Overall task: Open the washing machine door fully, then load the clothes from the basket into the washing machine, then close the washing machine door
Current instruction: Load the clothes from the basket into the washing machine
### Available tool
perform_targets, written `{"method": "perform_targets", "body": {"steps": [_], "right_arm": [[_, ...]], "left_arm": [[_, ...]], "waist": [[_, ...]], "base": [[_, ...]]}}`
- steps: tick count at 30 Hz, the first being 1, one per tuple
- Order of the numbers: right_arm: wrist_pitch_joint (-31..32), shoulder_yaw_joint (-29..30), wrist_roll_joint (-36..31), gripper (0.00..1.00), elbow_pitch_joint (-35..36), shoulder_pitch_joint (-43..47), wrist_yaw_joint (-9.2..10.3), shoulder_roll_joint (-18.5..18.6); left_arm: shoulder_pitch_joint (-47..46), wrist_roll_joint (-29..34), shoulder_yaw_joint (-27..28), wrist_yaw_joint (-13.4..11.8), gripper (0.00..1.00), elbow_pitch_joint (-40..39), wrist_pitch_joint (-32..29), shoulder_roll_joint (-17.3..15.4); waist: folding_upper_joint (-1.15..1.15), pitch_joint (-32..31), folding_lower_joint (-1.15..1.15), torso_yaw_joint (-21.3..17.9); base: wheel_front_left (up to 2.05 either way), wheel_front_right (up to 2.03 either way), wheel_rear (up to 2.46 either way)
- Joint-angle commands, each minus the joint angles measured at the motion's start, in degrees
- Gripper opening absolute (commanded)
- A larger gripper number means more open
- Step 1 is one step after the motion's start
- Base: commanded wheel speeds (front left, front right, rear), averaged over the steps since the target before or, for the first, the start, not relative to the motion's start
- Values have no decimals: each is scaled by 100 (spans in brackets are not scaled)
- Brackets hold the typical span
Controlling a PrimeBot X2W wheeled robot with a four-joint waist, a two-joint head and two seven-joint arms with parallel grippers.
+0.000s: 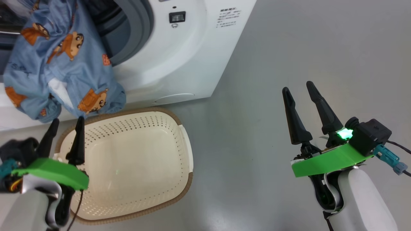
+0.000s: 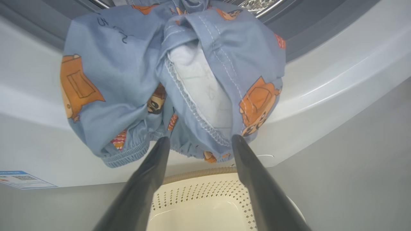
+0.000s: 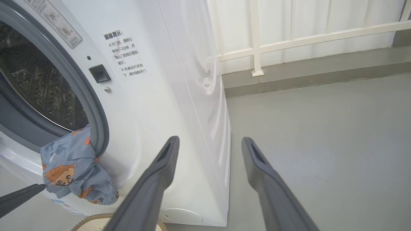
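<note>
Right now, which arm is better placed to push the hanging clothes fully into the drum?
Left. The left gripper, jaws open, sits just below the clothes drooping from the washing machine; the right gripper, jaws open, is off to the side over the floor.

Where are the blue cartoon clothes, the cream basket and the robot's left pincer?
Light blue cartoon-print fabric clothes (image 1: 64,64): head view, middle of the hanging fabric.
Cream perforated plastic basket (image 1: 128,173): head view, its bare floor.
Left pincer (image 1: 67,120): head view, midway between its fingertips.
</note>
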State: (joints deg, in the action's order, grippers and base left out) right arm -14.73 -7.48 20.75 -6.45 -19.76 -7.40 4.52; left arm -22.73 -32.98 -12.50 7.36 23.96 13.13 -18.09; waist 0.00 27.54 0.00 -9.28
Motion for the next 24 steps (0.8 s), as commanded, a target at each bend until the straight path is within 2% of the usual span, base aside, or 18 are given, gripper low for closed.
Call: {"method": "perform_targets", "body": {"steps": [1,7,12,18,24], "right_arm": [[-27,-139,-23,100,153,59,-9,-42],[-27,-161,-28,100,183,2,-9,-78],[-27,-159,-23,100,207,-45,-9,-110],[-27,-149,-30,100,230,-35,-9,-135],[-27,-139,-57,100,236,-49,-9,-148]], "left_arm": [[-219,-84,95,13,100,29,-12,-257],[-973,-522,-588,13,100,817,-229,-519],[-1543,-847,-1005,13,100,1333,-151,-681],[-2020,-1202,-1547,13,100,1741,-37,-742],[-2387,-1567,-1801,13,100,2179,87,-703]], "waist": [[0,40,0,-36],[0,175,0,-141],[0,285,0,-258],[0,348,0,-335],[0,389,0,-314]], "base": [[0,0,0],[0,0,0],[0,0,0],[0,0,0],[0,0,0]]}}
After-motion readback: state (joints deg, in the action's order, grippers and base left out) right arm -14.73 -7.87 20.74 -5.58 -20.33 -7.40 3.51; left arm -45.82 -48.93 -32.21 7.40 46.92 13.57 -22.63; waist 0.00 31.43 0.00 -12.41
